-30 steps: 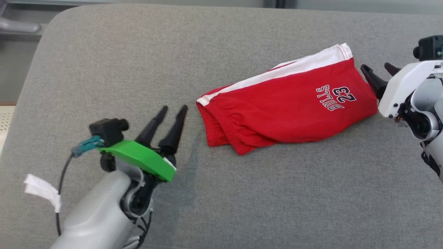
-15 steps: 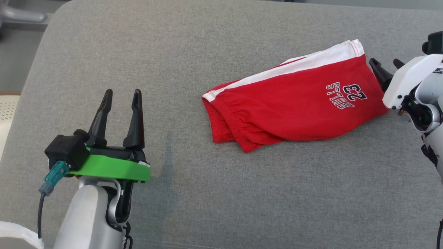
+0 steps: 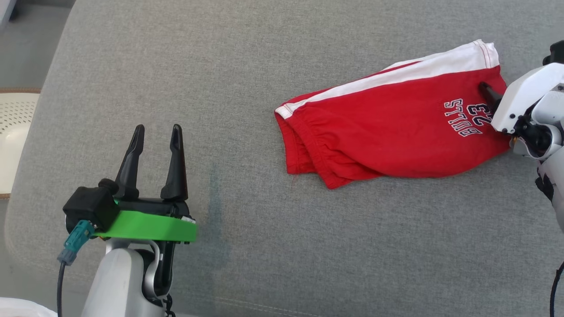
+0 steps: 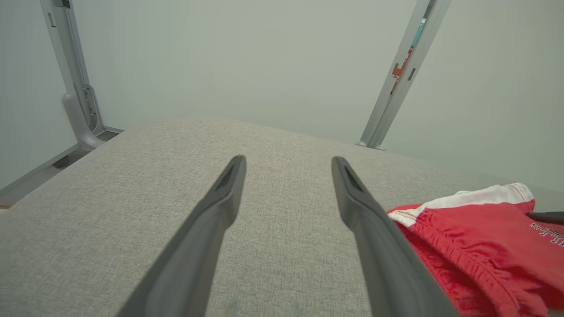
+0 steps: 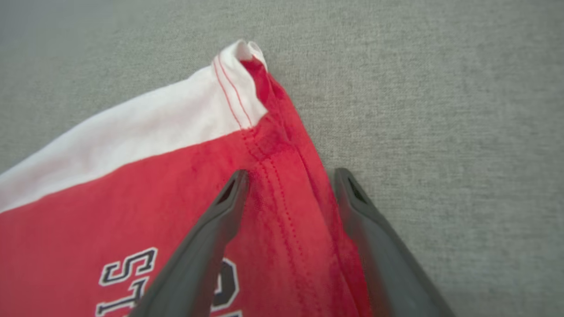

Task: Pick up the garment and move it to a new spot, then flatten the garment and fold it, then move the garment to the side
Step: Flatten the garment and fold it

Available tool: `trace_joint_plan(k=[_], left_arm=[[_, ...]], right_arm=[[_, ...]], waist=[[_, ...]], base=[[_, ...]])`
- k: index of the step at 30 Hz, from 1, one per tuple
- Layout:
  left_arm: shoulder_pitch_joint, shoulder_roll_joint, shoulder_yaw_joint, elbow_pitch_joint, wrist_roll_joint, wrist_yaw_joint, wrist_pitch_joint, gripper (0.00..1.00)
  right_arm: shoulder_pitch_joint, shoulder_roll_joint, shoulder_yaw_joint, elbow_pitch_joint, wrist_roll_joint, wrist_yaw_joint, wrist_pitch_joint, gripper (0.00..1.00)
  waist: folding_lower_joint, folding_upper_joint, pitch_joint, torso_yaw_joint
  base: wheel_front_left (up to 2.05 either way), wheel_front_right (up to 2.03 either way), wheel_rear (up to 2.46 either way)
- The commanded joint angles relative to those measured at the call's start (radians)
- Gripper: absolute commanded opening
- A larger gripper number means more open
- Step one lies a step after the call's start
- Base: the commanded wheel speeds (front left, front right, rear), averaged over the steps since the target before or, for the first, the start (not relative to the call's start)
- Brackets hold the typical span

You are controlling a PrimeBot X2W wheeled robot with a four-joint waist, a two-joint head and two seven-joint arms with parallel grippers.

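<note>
I am sliding my released right hand (image 5: 291, 175) from beside the folded red-and-white cotton shorts (image 3: 387, 132) onto their upper-right hem, readying a grasp.

Green-plated left pincer (image 3: 157, 128), white-cased right pincer (image 5: 291, 172)
</note>
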Motion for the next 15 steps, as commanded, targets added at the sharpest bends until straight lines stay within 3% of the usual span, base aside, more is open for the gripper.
trace_joint_plan(k=[1, 3, 4, 5, 6, 15], left_arm=[[0.015, 0.002, 0.000, 0.001, 0.006, -0.002, 0.001, 1.00], [0.014, 0.002, -0.003, 0.003, 0.008, -0.002, 0.001, 1.00], [0.013, 0.002, -0.005, 0.004, 0.010, -0.002, 0.001, 1.00], [0.011, 0.004, -0.007, 0.006, 0.012, -0.002, 0.000, 1.00], [0.010, 0.007, -0.010, 0.008, 0.016, -0.002, 0.000, 1.00], [0.011, 0.017, -0.025, 0.021, 0.007, -0.002, 0.000, 1.00]], right_arm=[[-0.003, 0.010, 0.003, 0.023, -0.003, 0.000, 0.031, 1.00], [0.005, 0.023, 0.009, 0.044, -0.006, 0.000, 0.067, 0.99], [0.005, 0.025, 0.013, 0.049, -0.011, 0.000, 0.075, 0.65], [0.003, 0.022, 0.012, 0.052, -0.017, 0.000, 0.066, 0.14], [0.001, 0.019, 0.010, 0.054, -0.022, 0.000, 0.058, 0.00], [0.008, -0.019, -0.024, 0.012, -0.021, -0.001, -0.020, 0.00]], waist=[[0.0000, 0.0000, 0.007, 0.009], [0.0000, 0.0000, 0.006, 0.011], [0.0000, 0.0000, 0.005, 0.011], [0.0000, 0.0000, 0.003, 0.010], [0.0000, 0.0000, 0.000, 0.008], [0.0000, 0.0000, -0.038, -0.037]], base=[[0.00, 0.00, 0.00], [0.00, 0.00, 0.00], [0.00, 0.00, 0.00], [0.00, 0.00, 0.00], [0.00, 0.00, 0.00], [0.00, 0.00, 0.00]])
